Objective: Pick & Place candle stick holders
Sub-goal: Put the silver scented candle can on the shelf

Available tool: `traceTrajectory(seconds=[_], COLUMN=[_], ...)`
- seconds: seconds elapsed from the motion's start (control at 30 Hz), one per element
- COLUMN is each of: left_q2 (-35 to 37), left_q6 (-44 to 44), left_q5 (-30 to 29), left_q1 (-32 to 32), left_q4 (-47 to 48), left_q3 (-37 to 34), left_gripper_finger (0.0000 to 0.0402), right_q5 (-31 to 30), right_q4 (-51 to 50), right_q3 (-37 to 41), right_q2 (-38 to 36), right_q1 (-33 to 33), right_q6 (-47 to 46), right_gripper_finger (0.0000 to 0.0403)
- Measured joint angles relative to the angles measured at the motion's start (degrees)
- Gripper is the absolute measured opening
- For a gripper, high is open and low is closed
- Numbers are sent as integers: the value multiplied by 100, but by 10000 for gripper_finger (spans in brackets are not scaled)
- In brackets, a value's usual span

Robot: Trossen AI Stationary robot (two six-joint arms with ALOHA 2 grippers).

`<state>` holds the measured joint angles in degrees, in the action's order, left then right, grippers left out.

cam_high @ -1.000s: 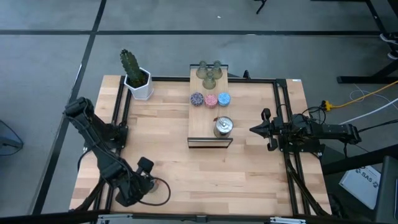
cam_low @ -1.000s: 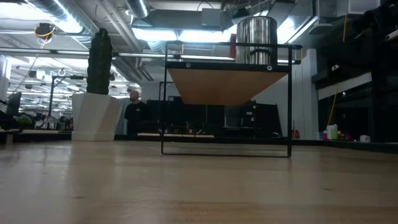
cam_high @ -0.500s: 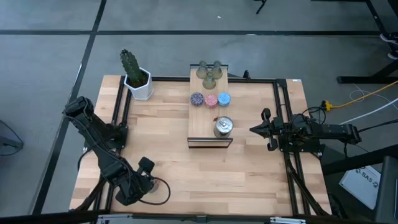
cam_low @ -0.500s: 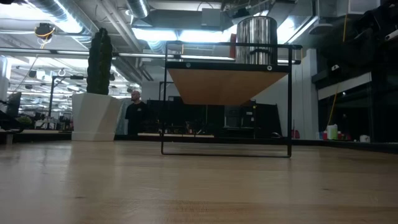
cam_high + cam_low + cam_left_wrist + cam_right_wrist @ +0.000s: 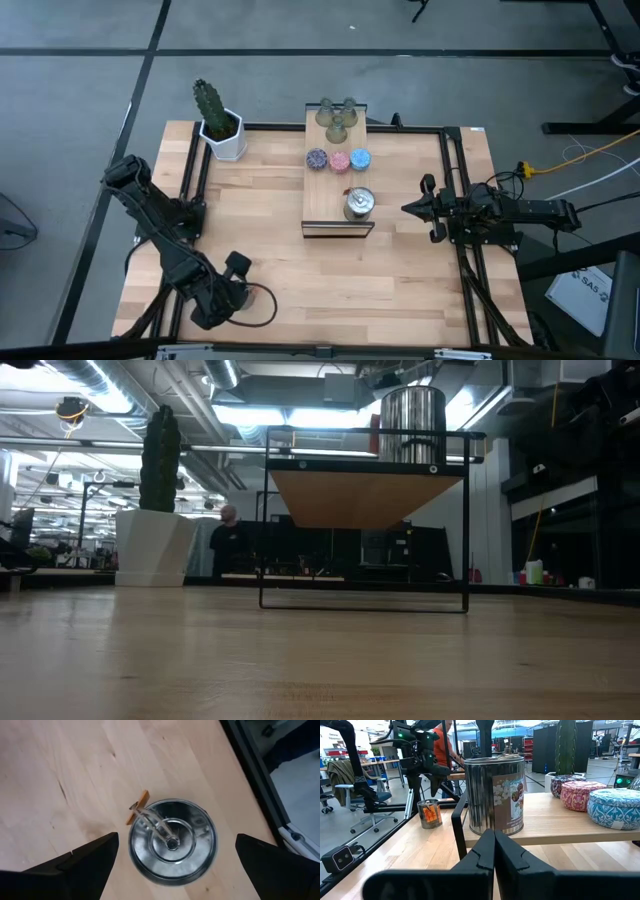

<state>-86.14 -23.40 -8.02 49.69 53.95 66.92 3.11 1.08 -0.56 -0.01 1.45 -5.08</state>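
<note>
A shiny silver holder (image 5: 172, 840) with an orange tag stands on the table near its front left corner (image 5: 260, 303). My left gripper (image 5: 236, 297) points down over it. Its fingers are open and stand apart on either side of it (image 5: 176, 851). The second silver holder (image 5: 358, 203), the purple (image 5: 316, 159), pink (image 5: 338, 160) and blue (image 5: 360, 158) low ones and three olive-green bell-shaped ones (image 5: 337, 116) stand on the raised wooden board (image 5: 325, 185). My right gripper (image 5: 408, 209) is shut and level, right of the board, facing the silver holder (image 5: 495, 795).
The board rests on a black metal frame (image 5: 365, 520) above the table. A cactus in a white pot (image 5: 220, 125) stands at the far left corner. Black rails (image 5: 195, 190) run along both table sides. A person (image 5: 228, 545) stands in the room behind.
The person in the room behind the table has moved a little to the right in the low view.
</note>
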Motion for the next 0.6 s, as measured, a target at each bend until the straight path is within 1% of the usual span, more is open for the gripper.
traceTrajectory(seconds=[0.43,0.53,0.6], left_q2=[-27,-27,-27], left_q6=[-303,-362,-444], left_q5=[12,41,162], left_q1=[-31,-31,-31], left_q4=[-188,-295,-317], left_q3=[-3,-144,-283], left_gripper_finger=[400,400,400], right_q5=[-1,-1,-1], right_q4=[2,1,2], right_q3=[0,0,0], right_q2=[0,0,0], right_q1=[0,-1,0], right_q6=[0,-2,-2], right_gripper_finger=[5,5,5])
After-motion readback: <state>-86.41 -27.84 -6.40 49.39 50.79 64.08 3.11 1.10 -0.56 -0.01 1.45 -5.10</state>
